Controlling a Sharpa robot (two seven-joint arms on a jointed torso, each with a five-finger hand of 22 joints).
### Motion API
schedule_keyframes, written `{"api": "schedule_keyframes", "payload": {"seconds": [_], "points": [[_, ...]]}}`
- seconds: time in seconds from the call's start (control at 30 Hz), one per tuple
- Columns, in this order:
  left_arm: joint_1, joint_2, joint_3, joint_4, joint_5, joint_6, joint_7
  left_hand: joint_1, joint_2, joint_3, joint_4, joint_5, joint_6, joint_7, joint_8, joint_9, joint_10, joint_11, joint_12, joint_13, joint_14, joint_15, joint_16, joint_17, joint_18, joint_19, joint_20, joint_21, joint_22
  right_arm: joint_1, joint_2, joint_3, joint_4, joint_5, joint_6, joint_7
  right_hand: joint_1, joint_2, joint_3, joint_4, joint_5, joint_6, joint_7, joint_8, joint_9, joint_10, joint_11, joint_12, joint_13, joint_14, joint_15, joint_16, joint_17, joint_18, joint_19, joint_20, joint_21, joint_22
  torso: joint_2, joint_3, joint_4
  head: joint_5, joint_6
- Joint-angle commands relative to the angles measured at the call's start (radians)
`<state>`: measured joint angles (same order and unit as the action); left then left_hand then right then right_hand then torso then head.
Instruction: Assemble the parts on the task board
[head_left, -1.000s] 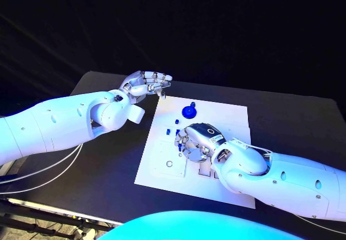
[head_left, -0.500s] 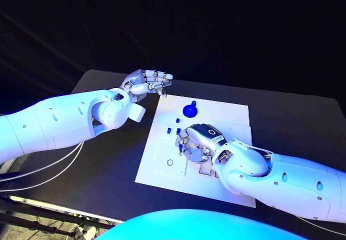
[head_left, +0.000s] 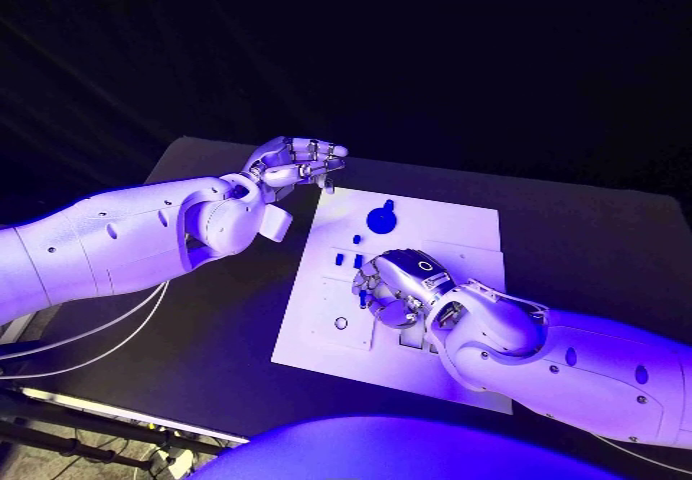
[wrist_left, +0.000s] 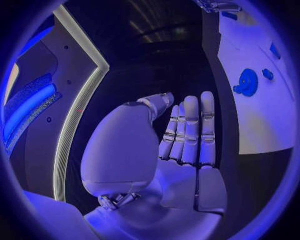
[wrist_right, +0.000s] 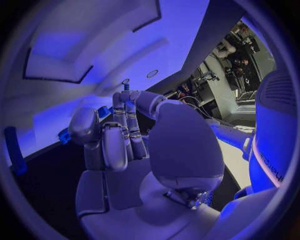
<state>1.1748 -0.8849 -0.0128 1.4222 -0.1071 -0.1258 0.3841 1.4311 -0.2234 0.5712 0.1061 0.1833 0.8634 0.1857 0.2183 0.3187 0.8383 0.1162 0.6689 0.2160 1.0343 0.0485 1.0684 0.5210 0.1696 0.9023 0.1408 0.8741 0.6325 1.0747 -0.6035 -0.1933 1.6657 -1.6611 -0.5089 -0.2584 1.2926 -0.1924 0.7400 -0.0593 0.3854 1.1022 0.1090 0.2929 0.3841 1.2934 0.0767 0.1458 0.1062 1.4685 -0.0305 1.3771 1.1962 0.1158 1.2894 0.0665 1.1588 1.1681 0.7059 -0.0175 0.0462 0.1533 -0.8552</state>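
Observation:
The white task board (head_left: 440, 232) lies in the middle of the black table. My right hand (head_left: 392, 291) is held low over the board's middle with its fingers curled. A small blue part (wrist_right: 103, 111) sits between its thumb and a finger, seemingly pinched. A round blue part (head_left: 381, 217) lies on the far half of the board. Small blue parts (head_left: 356, 240) (head_left: 340, 259) are just beyond the right hand's fingertips. My left hand (head_left: 296, 162) hovers off the board's far left corner, fingers (wrist_left: 190, 132) side by side and lightly bent, holding nothing.
The black table (head_left: 216, 300) stretches on both sides of the board. Recessed slots (head_left: 339, 323) mark the board's near right part. White cables (head_left: 87, 345) hang off the table's left edge.

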Motion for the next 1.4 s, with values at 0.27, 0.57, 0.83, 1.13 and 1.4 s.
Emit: {"api": "schedule_keyframes", "payload": {"seconds": [0.27, 0.57, 0.83, 1.13, 1.4], "points": [[0.001, 0.002, 0.0, 0.0, 0.0, 0.016, 0.009, -0.003, -0.001, -0.006, -0.001, -0.004, 0.009, -0.001, 0.003, 0.0, -0.001, 0.005, -0.005, -0.001, -0.006, 0.001, -0.007, -0.002, 0.013, -0.007, 0.003, 0.005, 0.001, -0.004, -0.002, -0.001, 0.0, -0.014, 0.009, 0.007, -0.001, 0.007, 0.011, 0.005, 0.002, 0.005, 0.002, 0.004, 0.003, 0.045, -0.036, 0.0, 0.001, 0.04, -0.007, 0.002, -0.003, -0.002, -0.006, -0.001, -0.004, 0.001, 0.0, -0.0003, -0.0001, 0.001, -0.001], [0.001, 0.002, 0.0, 0.0, 0.0, 0.016, 0.008, -0.003, -0.001, -0.006, -0.001, -0.004, 0.009, -0.001, 0.003, 0.0, -0.001, 0.005, -0.005, -0.001, -0.006, 0.001, -0.007, -0.002, 0.013, -0.007, 0.003, 0.005, 0.001, -0.005, -0.002, -0.001, -0.002, -0.015, 0.009, 0.006, -0.002, 0.007, 0.012, 0.005, 0.002, 0.005, 0.002, 0.004, 0.003, 0.045, -0.036, -0.001, 0.001, 0.039, -0.007, 0.0, -0.007, -0.001, -0.008, -0.001, -0.007, -0.002, 0.0, -0.0005, 0.0001, 0.003, -0.001], [0.001, 0.002, 0.0, -0.001, 0.0, 0.017, 0.008, -0.003, -0.001, -0.006, -0.001, -0.004, 0.009, -0.001, 0.003, 0.0, -0.001, 0.005, -0.005, -0.001, -0.006, 0.001, -0.007, -0.002, 0.013, -0.007, 0.003, 0.005, 0.001, -0.005, -0.002, -0.001, -0.002, -0.013, 0.007, 0.01, -0.005, 0.002, 0.01, 0.003, 0.001, 0.0, 0.004, 0.003, 0.004, 0.041, -0.035, -0.006, 0.001, 0.038, -0.006, -0.001, -0.01, 0.0, -0.01, 0.0, -0.009, -0.003, 0.0, -0.0003, 0.0, 0.003, -0.001], [0.001, 0.001, 0.0, -0.003, 0.0, 0.016, 0.007, -0.003, 0.0, -0.007, -0.002, -0.004, 0.01, -0.001, 0.005, 0.0, -0.002, 0.005, -0.006, -0.003, -0.007, 0.001, -0.007, -0.002, 0.013, -0.009, 0.003, 0.005, 0.001, -0.005, -0.002, -0.002, -0.001, -0.007, 0.006, 0.017, -0.014, -0.01, -0.009, 0.001, -0.003, -0.005, 0.007, 0.005, 0.01, 0.038, -0.032, -0.015, 0.002, 0.037, -0.003, 0.001, -0.012, 0.0, -0.012, 0.003, -0.01, -0.001, 0.0, -0.0005, -0.0001, 0.004, -0.002], [0.001, 0.001, 0.0, -0.004, 0.0, 0.015, 0.006, -0.003, 0.0, -0.007, -0.002, -0.004, 0.01, -0.001, 0.005, 0.0, -0.002, 0.005, -0.006, -0.003, -0.007, 0.001, -0.007, -0.002, 0.013, -0.009, 0.003, 0.005, 0.001, -0.005, -0.003, -0.002, -0.001, -0.004, 0.009, 0.018, -0.018, -0.015, -0.038, -0.001, -0.005, -0.007, 0.007, 0.01, 0.017, 0.038, -0.033, -0.021, 0.004, 0.036, -0.002, 0.002, -0.014, 0.0, -0.016, 0.005, -0.017, -0.004, 0.0, -0.0003, -0.0001, 0.004, -0.003]]}}
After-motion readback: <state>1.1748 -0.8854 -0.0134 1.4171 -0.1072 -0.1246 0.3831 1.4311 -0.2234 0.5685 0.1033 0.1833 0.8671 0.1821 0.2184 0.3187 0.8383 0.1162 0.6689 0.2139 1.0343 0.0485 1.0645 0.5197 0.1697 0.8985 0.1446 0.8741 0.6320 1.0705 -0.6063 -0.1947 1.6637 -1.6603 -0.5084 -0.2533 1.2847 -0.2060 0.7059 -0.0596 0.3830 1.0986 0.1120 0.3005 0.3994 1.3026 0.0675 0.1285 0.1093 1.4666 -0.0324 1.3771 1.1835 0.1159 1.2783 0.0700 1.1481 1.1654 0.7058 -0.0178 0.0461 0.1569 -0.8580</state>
